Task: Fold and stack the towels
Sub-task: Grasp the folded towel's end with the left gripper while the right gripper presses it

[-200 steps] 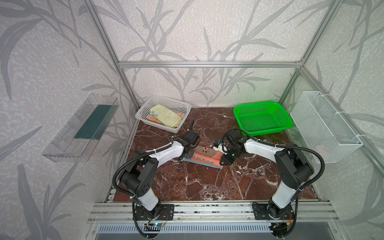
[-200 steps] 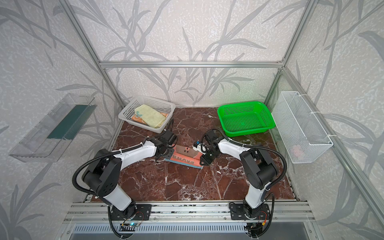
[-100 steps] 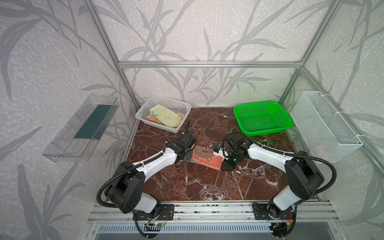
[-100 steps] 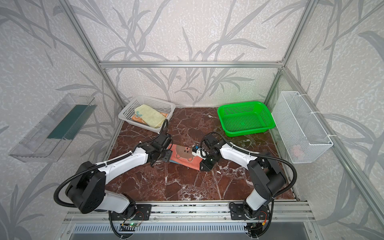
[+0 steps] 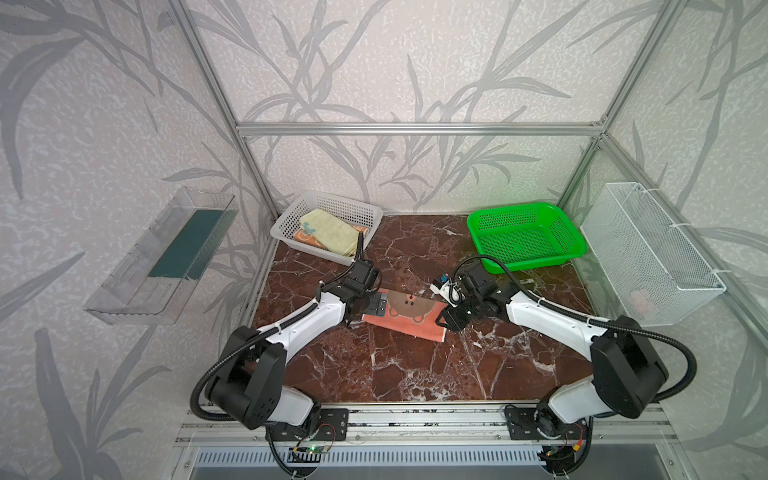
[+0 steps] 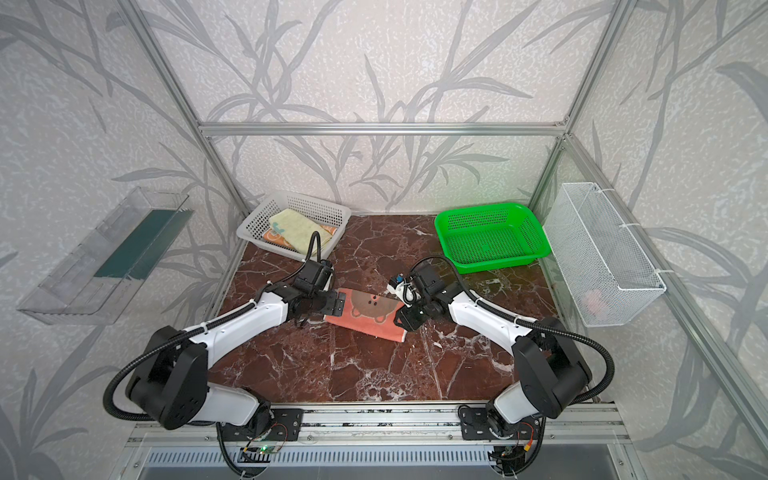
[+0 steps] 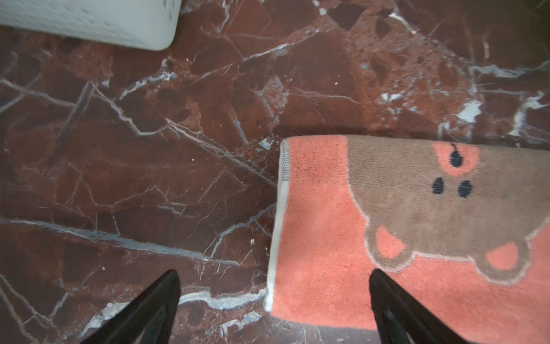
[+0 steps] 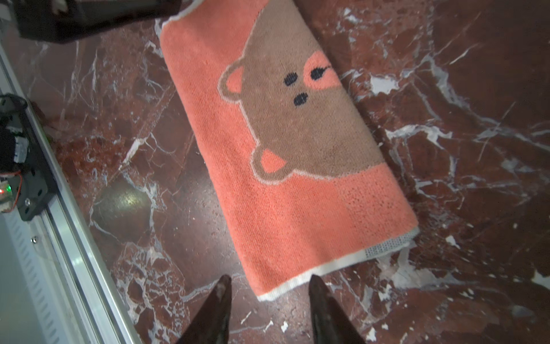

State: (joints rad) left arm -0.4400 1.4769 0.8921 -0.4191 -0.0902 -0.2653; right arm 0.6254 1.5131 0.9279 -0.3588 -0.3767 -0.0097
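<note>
The salmon-pink towel [image 5: 405, 316] [image 6: 368, 311] with the brown bear face lies folded into a flat rectangle mid-table. My left gripper [image 5: 376, 305] [image 7: 273, 272] is wide open at its left short edge. One finger hovers over the cloth [image 7: 387, 223] and the other over bare marble. My right gripper [image 5: 442, 322] [image 8: 269, 280] is open just off the towel's [image 8: 285, 149] right end, gripping nothing. The pale yellow towel [image 5: 330, 228] [image 6: 297, 226] lies on the orange towel [image 5: 305, 237] [image 6: 272, 235] in the white basket.
The white basket [image 5: 332, 199] [image 7: 89, 23] stands at the back left and a green basket [image 5: 515, 206] at the back right. A wire basket [image 5: 648, 257] hangs on the right wall and a clear shelf [image 5: 166, 253] on the left wall.
Both grippers have opened and let go of the pink towel. It now lies flat and folded, bear face up, with the grippers at its two short ends.
</note>
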